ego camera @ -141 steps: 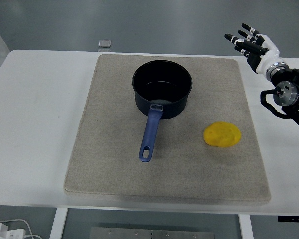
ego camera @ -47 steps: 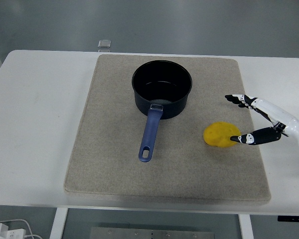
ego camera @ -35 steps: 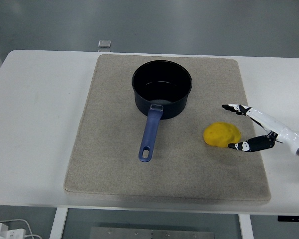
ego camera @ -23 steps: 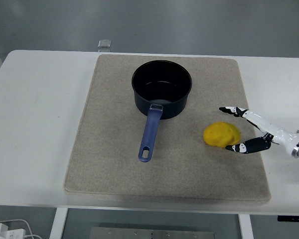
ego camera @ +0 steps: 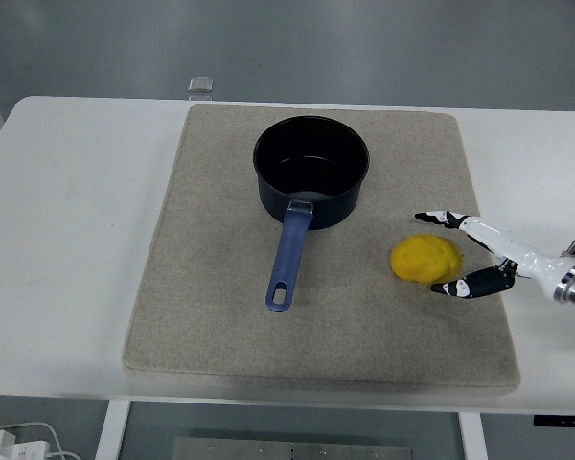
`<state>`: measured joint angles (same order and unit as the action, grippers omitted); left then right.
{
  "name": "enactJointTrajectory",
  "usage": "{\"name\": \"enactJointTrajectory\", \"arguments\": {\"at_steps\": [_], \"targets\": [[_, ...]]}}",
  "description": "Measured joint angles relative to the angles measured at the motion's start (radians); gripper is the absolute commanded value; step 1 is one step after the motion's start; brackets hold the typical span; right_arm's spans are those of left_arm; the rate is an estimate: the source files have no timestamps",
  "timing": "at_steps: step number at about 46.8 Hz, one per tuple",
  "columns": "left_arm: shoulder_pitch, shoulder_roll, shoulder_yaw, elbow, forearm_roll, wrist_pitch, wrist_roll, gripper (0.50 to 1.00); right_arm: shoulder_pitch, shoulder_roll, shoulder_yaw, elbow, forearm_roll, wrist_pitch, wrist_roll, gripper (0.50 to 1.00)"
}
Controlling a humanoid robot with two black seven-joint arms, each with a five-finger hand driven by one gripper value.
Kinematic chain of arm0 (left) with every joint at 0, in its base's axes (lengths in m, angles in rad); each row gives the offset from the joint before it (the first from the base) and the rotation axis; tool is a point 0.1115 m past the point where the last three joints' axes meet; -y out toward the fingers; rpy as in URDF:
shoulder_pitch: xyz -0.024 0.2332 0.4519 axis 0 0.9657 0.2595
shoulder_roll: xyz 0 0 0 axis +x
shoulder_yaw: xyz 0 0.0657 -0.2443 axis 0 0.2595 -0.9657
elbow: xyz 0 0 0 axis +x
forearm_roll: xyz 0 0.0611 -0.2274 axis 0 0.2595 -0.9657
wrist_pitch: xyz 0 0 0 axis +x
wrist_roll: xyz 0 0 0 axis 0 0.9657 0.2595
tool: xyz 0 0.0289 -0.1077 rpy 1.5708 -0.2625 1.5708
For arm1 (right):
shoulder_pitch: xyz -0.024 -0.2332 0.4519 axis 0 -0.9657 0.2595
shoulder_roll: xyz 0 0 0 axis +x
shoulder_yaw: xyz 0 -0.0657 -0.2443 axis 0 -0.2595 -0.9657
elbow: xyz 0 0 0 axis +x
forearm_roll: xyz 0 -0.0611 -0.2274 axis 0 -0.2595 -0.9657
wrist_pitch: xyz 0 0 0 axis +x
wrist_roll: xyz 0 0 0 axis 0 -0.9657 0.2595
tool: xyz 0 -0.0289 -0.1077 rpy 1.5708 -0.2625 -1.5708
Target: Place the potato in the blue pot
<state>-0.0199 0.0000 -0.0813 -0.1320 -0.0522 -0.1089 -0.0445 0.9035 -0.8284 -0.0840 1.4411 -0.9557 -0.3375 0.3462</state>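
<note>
Right hand (ego camera: pixel 479 257), fingers (ego camera: pixel 437 219) spread beside the potato (ego camera: pixel 426 260); an off-centre closure could roll it away.

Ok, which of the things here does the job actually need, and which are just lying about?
Needed: yellow oval potato; dark blue metal pot with a long handle; right hand, open beside the potato.

Lying about: beige rectangular mat under both; small clear square object at the white table's far edge.
</note>
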Motion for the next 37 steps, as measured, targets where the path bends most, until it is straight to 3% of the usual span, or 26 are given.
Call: {"name": "enactJointTrajectory", "arguments": {"at_steps": [37], "targets": [[0.000, 0.000, 0.000, 0.000, 0.000, 0.000, 0.000, 1.000, 0.000, 0.014, 0.004, -0.005, 0.013, -0.003, -0.001, 0.500]]}}
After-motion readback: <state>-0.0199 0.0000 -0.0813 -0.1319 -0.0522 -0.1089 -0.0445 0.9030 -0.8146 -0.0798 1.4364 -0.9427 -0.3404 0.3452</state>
